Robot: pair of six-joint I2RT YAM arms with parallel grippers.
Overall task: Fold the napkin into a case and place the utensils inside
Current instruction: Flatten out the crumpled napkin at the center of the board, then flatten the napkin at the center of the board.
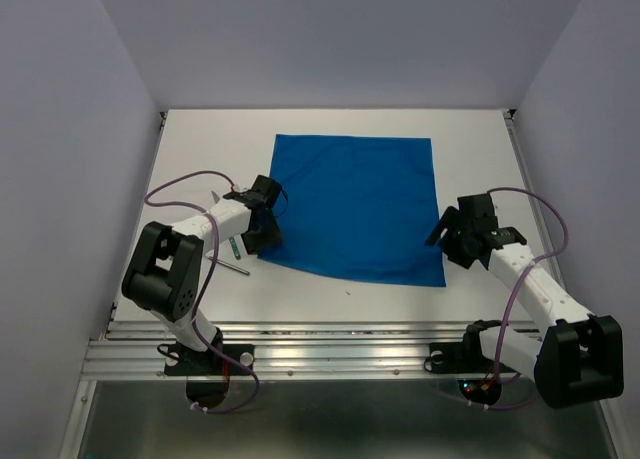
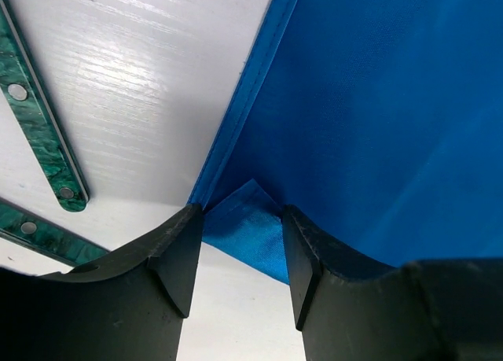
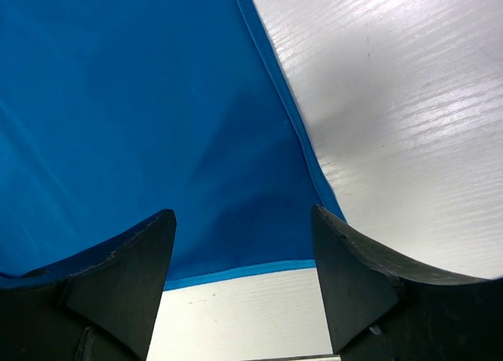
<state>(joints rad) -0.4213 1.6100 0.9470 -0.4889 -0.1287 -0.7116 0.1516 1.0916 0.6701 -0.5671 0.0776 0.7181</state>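
The napkin (image 1: 355,204) lies spread flat in the middle of the white table (image 1: 215,139), one bright blue sheet, not yet folded into a case. My left gripper (image 1: 262,231) sits at its lower-left corner in the overhead view. From my left wrist, the fingers (image 2: 177,259) stand partly apart, and a small turned-up tip of the cloth lies in the gap between them. I cannot tell whether they touch it, and nothing is pinched. The utensils (image 2: 41,125) lie on the bare table at the left edge of that view, beside the napkin's hem. They show there as two green marbled handles with rivets. Overhead they are mostly hidden under my left arm. My right gripper (image 3: 244,219) is spread wide and holds nothing. It hangs over the napkin's lower-right corner, with the hem running between its fingers (image 3: 354,274).
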